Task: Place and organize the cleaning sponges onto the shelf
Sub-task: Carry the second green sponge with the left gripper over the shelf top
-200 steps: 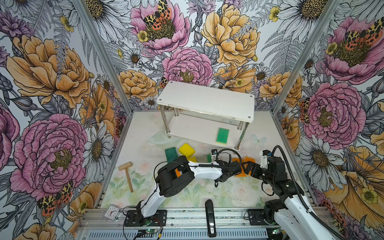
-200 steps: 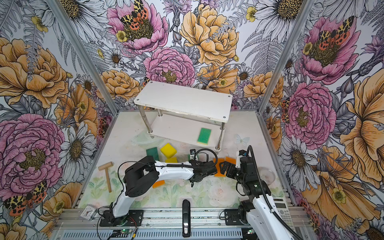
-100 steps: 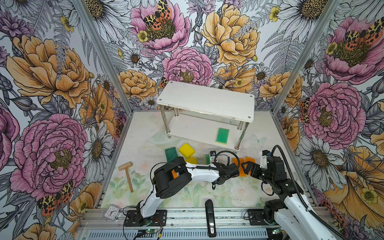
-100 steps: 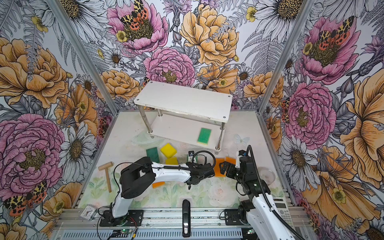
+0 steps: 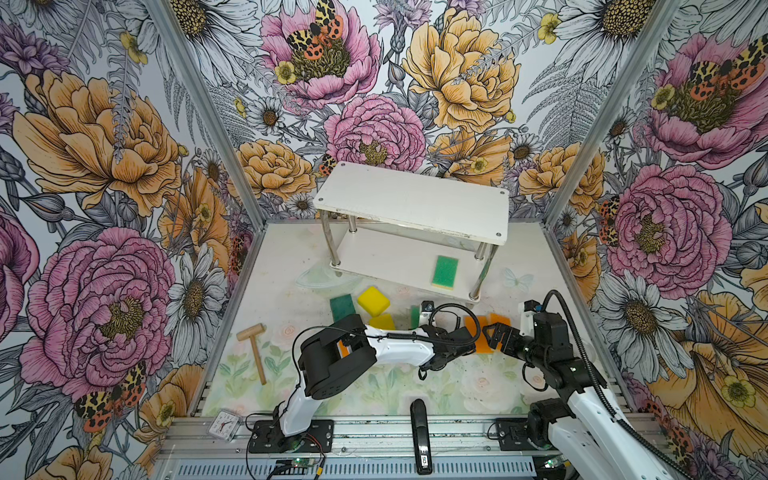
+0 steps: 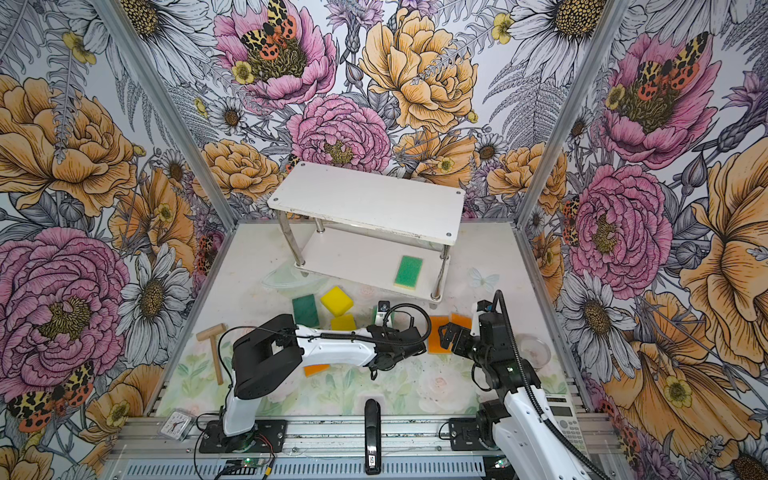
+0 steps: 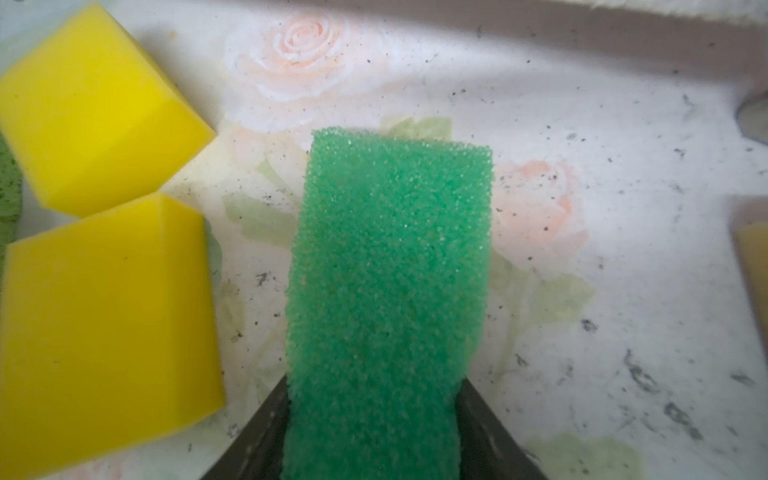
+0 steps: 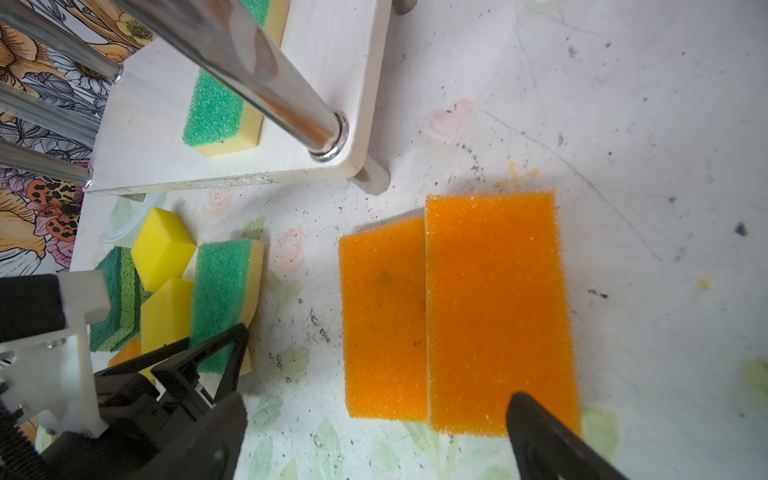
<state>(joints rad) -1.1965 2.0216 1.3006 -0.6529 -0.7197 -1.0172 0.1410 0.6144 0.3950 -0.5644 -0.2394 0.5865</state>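
The left gripper point(image 7: 374, 380) is clenched on a light green sponge point(image 7: 390, 257). Its two dark fingers point(image 7: 478, 415) pinch one end of the pad, and the scrub face is turned toward the wrist camera. In the right wrist view this held sponge point(image 8: 220, 291) stands on its side with its yellow backing showing. Whether it touches the tabletop point(image 5: 490, 386) cannot be told.

Just beside it lie two yellow sponges point(image 7: 91, 104) point(image 7: 104, 324), close together, and past them a dark green sponge point(image 5: 343, 307) lies flat on the tabletop.

The right gripper point(image 5: 496, 334) is spread wide and grasps nothing. It hangs over two orange sponges point(image 8: 382, 320) point(image 8: 494, 311), which lie flat side by side with their long edges touching, near the front right foot of the shelf point(image 5: 411, 199). A third orange sponge point(image 6: 316, 369) lies on the tabletop, partly hidden under the left arm.

The shelf stands at the back of the tabletop against the flowered wall. Its top board is bare white. Its lower board carries a second light green sponge point(image 5: 444, 271), lying flat with its green face up near the front right post. All the other sponges are on the tabletop in front of the shelf.

A wooden mallet point(image 5: 251, 345) lies well apart on the left side of the tabletop
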